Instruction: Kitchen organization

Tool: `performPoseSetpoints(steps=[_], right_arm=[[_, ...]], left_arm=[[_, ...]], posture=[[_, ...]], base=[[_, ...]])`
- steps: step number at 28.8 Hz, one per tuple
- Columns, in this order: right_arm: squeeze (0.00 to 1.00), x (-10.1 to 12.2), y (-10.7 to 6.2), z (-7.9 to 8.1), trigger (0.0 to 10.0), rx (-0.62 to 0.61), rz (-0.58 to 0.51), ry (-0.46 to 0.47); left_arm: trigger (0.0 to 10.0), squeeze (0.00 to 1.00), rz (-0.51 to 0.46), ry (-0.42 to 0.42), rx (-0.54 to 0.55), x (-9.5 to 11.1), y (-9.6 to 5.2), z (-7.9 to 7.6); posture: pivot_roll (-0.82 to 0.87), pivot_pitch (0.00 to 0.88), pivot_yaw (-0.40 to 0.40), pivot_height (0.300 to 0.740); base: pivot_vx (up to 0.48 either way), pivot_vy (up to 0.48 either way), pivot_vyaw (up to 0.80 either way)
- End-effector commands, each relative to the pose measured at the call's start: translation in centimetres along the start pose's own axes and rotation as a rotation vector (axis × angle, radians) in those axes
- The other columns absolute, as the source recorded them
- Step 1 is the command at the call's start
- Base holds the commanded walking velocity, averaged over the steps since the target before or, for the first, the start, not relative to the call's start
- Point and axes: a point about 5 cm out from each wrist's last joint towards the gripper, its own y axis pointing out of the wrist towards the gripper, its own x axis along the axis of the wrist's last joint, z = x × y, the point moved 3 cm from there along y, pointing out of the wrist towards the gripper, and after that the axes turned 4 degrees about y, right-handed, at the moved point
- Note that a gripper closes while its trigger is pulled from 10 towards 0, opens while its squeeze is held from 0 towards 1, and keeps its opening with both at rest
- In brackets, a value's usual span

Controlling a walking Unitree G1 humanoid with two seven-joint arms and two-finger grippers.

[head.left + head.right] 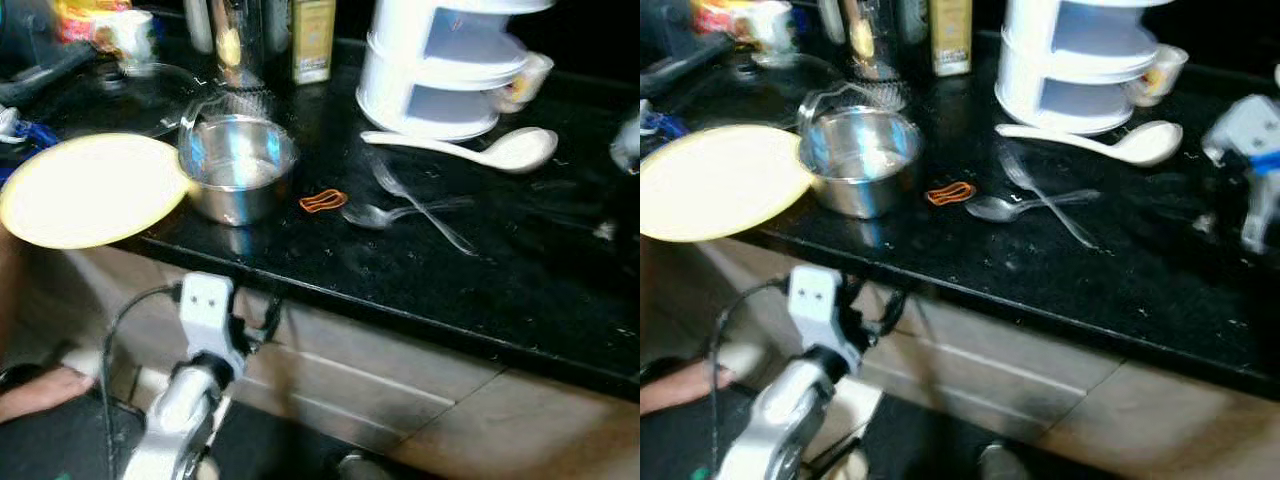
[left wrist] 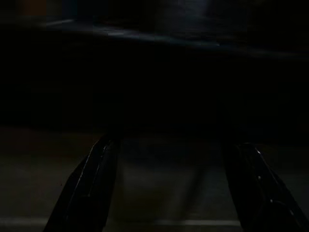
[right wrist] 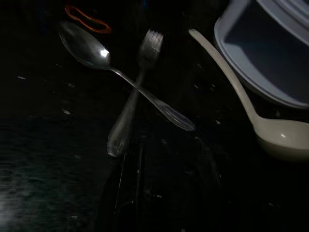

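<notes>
A steel spoon (image 3: 87,48) and a fork (image 3: 133,96) lie crossed on the black countertop (image 1: 480,290). A white ladle (image 1: 480,148) lies beyond them, in front of a white tiered container (image 1: 440,70). A small orange band (image 1: 322,201) sits between the cutlery and a steel pot (image 1: 238,165). My right gripper (image 3: 166,145) hovers low over the counter just short of the fork's handle, open with nothing between its fingers. Its white wrist (image 1: 1245,140) is at the counter's right end. My left arm (image 1: 205,320) hangs below the counter edge, and its gripper (image 2: 169,193) is open in the dark.
A pale yellow plate (image 1: 90,190) overhangs the counter's left front edge beside the pot. Bottles and a carton (image 1: 312,40) stand along the back. A person's foot (image 1: 40,390) rests on the floor at the lower left. Cabinet fronts (image 1: 400,380) run below the counter.
</notes>
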Motion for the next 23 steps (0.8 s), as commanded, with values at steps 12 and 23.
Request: performPoseSetpoints(steps=[12,23], right_arm=[[0.0,-0.6,0.9,2.0,10.0,0.099,0.074,-0.034],[0.0,-0.1,3.3,3.4,10.0,0.131,0.064,-0.03]], left_arm=[[10.0,0.0,0.046,-0.035,-0.577,0.8,-1.6,-8.9],[10.0,0.0,0.069,-0.125,-0.631,0.6,-2.1,-9.4]], posture=[[-0.04,0.114,-0.024,0.74],[-0.03,0.124,-0.028,0.74]], base=[[0.0,0.0,0.0],[0.0,0.0,-0.2]])
